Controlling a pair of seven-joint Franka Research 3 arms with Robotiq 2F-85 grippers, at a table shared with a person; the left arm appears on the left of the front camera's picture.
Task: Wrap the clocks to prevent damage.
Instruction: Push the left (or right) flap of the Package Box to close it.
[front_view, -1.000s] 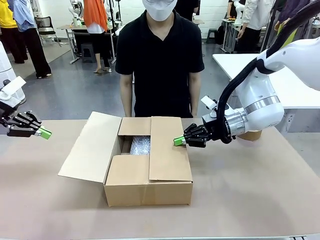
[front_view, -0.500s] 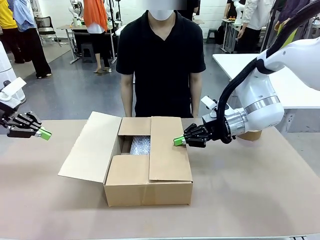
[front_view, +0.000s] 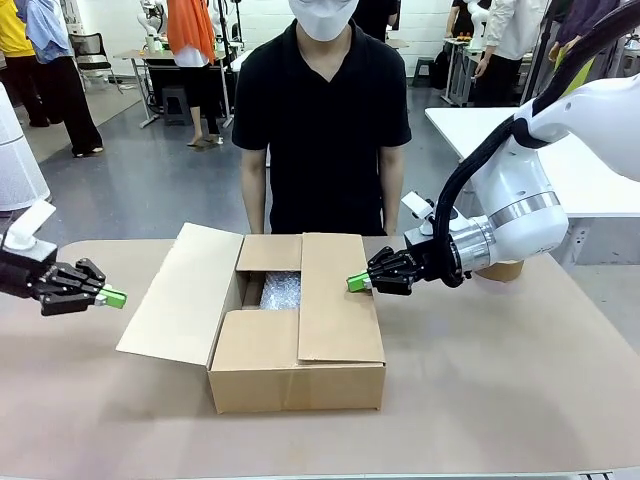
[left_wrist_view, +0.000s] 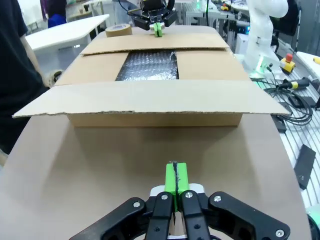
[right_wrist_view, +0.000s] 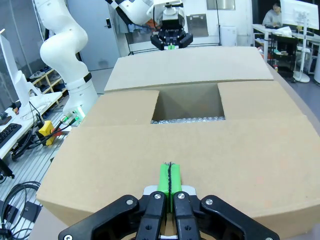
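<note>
Cardboard box (front_view: 297, 340) sat in the middle of the table (front_view: 500, 400), nearer the left than the right. Its long left flap (front_view: 185, 295) slanted outward and up to the left, while the long right flap (front_view: 338, 300) lay folded flat over the top. The short near and far flaps were turned inward, leaving a square opening between them. Crumpled bubble wrap (front_view: 281, 290) lay inside the box, seen through that opening; whether a clock lay under it could not be told.

The left gripper (front_view: 113, 298) hung to the left of the box, apart from the raised flap and a little above the table. Its green pads (left_wrist_view: 175, 180) were pressed together with nothing between them. In the left wrist view it pointed straight at the flap's underside.

The right gripper (front_view: 356, 282) stood at the right edge of the folded right flap, pointing left across it. Its green pads (right_wrist_view: 169, 182) were likewise pressed together on nothing. Whether the tips touched the cardboard could not be told.

A person (front_view: 320, 130) in a black shirt stood at the far side of the table, just behind the box. A roll of brown tape (left_wrist_view: 118, 30) rested on the table on the right, behind the right arm's wrist.
</note>
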